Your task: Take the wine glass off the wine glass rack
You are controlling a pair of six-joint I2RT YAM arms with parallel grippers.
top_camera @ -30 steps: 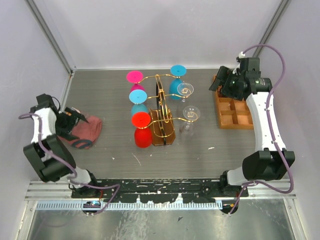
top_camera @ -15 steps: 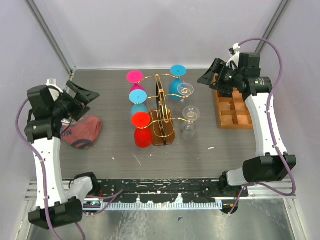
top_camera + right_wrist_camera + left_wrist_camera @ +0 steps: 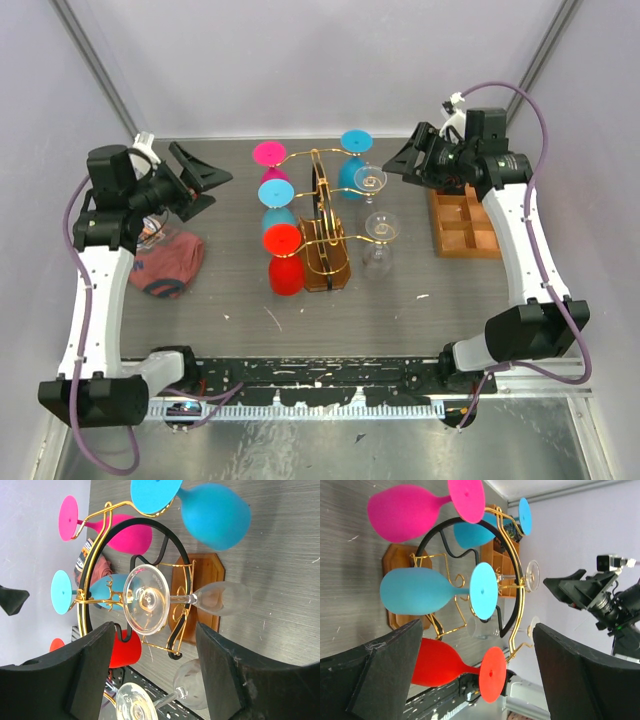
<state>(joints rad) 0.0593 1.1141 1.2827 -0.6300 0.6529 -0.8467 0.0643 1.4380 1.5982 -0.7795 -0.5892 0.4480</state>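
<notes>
The gold wire wine glass rack (image 3: 326, 262) stands mid-table on its brown base. Several wine glasses hang from it foot-up: pink (image 3: 268, 153), light blue (image 3: 274, 186) and red (image 3: 283, 255) on its left, teal (image 3: 353, 160) and two clear ones (image 3: 371, 180) (image 3: 381, 235) on its right. My left gripper (image 3: 200, 178) hovers open to the left of the rack, facing the coloured glasses (image 3: 420, 590). My right gripper (image 3: 400, 165) hovers open to the right. Its wrist view looks straight at the upper clear glass (image 3: 146, 599), which lies beyond the fingers (image 3: 95, 660), untouched.
An orange-brown compartmented wooden tray (image 3: 468, 222) sits at the right, under the right arm. A crumpled reddish cloth (image 3: 165, 262) lies at the left, below the left arm. Grey walls close in the back and both sides.
The left arm lifted off the cloth and swung right toward the rack. The right arm left the tray and moved left toward the clear glasses, its jaws narrowing somewhat.
</notes>
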